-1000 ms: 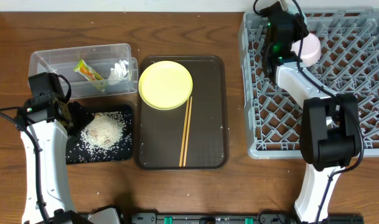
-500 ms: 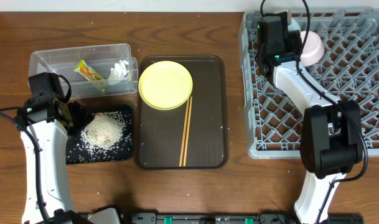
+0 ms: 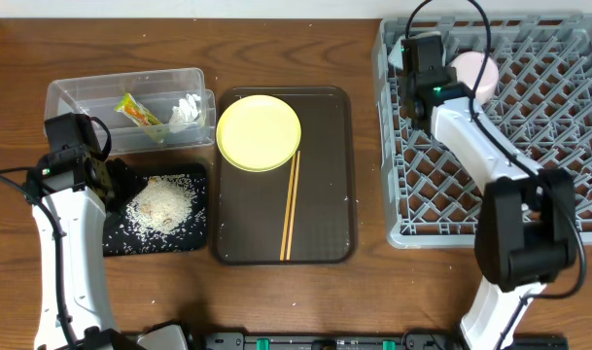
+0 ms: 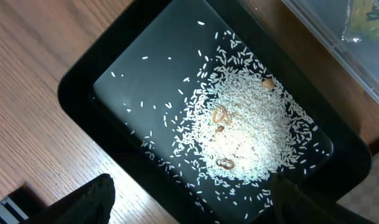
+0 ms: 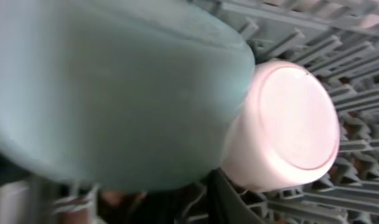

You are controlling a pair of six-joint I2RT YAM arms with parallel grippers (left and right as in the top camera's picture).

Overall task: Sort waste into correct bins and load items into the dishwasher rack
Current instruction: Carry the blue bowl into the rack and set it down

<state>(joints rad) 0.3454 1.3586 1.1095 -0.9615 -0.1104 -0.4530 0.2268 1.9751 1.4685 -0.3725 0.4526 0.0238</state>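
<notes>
While the right end effector [image 3: 420, 53] is reaching into the far-left corner of the dishwasher rack [image 3: 568, 146], the light blue bowl [image 5: 114, 93] is filling its wrist view, blurred and very close, right against the white-pink bowl [image 5: 282, 124]. Whether the right end effector is clenched on that blue bowl or letting go is not showing, so that cannot be told.

The danger is sitting right here. If the blue bowl is not seated between the pegs, it could be tipping or rolling into its pink neighbour. A withdrawing finger catching the rim could also be dragging both bowls out of place.

The white-pink bowl is lying tipped, with one round face turned toward the wrist camera. Base or mouth is hard to say.

Over on the left, the left end effector [image 4: 198, 199] is hanging released and wide, nothing between its fingers, above the black tray [image 4: 89, 68] holding the rice [image 4: 245, 143]. The wrapper [image 3: 140, 112] and paper bits [image 3: 186, 112] are sitting in the clear box [image 3: 82, 97].

The yellow plate [image 3: 260, 131] and chopsticks [image 3: 291, 204] are waiting on the brown serving tray [image 3: 334, 224], mid-surface [image 3: 373, 301]. The chopsticks' long axis is running near to far, far tips at the plate's edge. Thin and flat, they could be slipping from a pinch or dropping through the rack's lattice.
</notes>
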